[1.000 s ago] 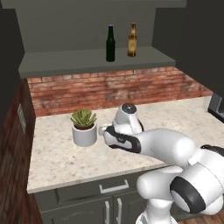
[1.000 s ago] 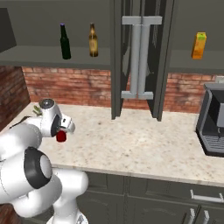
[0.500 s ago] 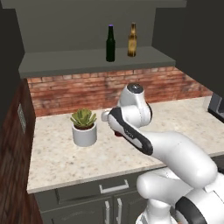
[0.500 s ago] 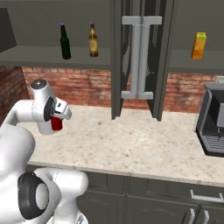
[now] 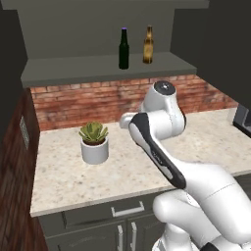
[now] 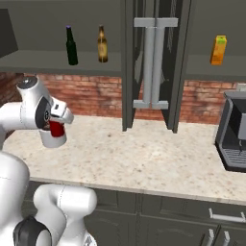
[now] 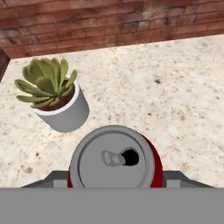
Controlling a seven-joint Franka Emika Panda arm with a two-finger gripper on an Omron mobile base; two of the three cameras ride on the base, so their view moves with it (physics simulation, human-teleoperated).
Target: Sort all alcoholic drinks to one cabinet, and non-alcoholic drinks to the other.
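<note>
Lifted higher off the counter (image 6: 144, 158) since a moment ago, the gripper (image 6: 56, 130) pinches one red can (image 6: 56, 129); two bottles (image 6: 72, 46) share the left shelf, one carton (image 6: 219, 50) right, one potted plant (image 5: 94, 142)

The white arm rises from the base and bends at its elbow over the counter — the gripper (image 6: 56, 130) hangs raised, closed around the red can (image 6: 56, 129).

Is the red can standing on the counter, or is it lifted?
Lifted. In the right base view the red can hangs in the pincer above the counter; the hand view shows its silver top between the fingertips.
</note>
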